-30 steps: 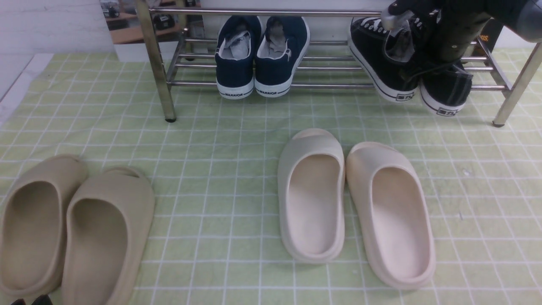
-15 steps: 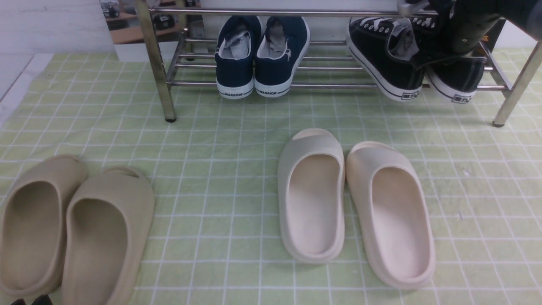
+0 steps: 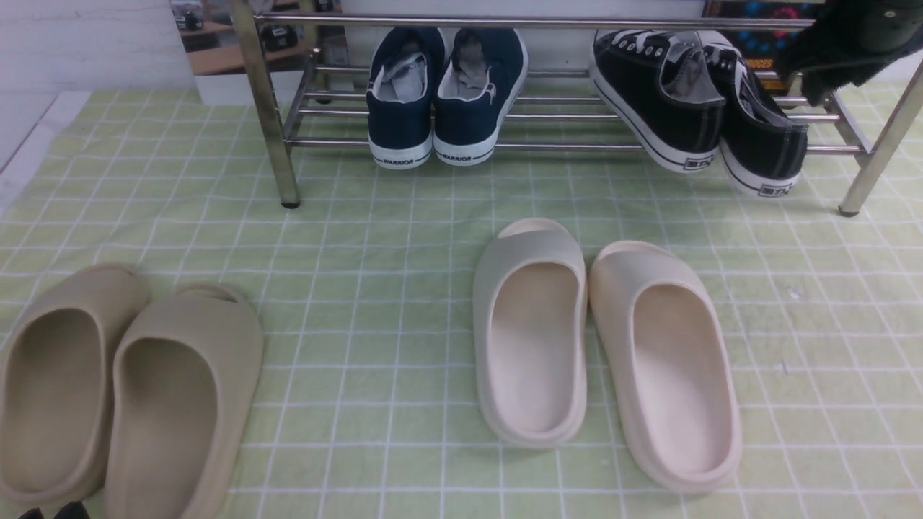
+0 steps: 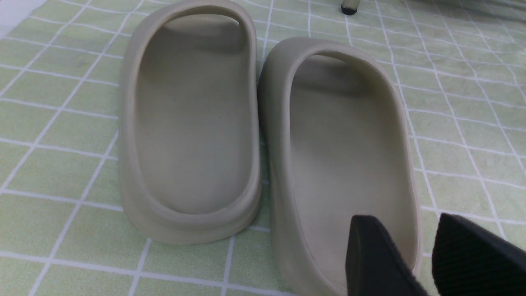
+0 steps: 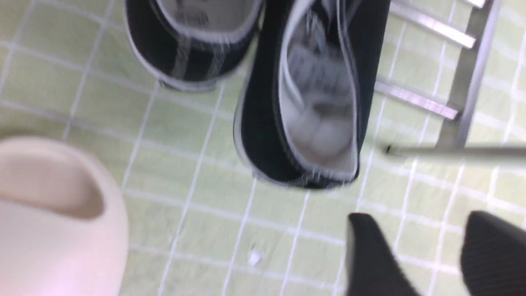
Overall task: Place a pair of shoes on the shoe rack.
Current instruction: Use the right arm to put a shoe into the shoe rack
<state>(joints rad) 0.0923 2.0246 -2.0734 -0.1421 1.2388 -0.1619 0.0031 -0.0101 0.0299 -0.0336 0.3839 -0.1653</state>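
Note:
The pair of shoes, two black sneakers (image 3: 660, 97) (image 3: 761, 133) with white laces and soles, lies on the right end of the chrome shoe rack (image 3: 562, 146), heels over its front bar and tilted. In the right wrist view both shoes (image 5: 316, 102) (image 5: 193, 41) are blurred and free of my fingers. My right gripper (image 3: 818, 68) (image 5: 413, 216) is open and empty, up and to the right of the shoes. My left gripper (image 4: 400, 218) is open, hovering at the heel of a beige slide (image 4: 349, 156); only its tips (image 3: 54, 512) show in the front view.
Navy WARRIOR sneakers (image 3: 447, 94) sit on the rack's left half. Two cream slides (image 3: 602, 346) lie on the green checked cloth (image 3: 375, 238) in the centre, two beige slides (image 3: 122, 389) at the near left. The rack's legs (image 3: 263, 108) (image 3: 876, 151) stand at either side.
My right gripper has opened and let go of the black sneakers, then pulled up and to the right. The right sneaker has settled onto the rack. The left arm has not moved.

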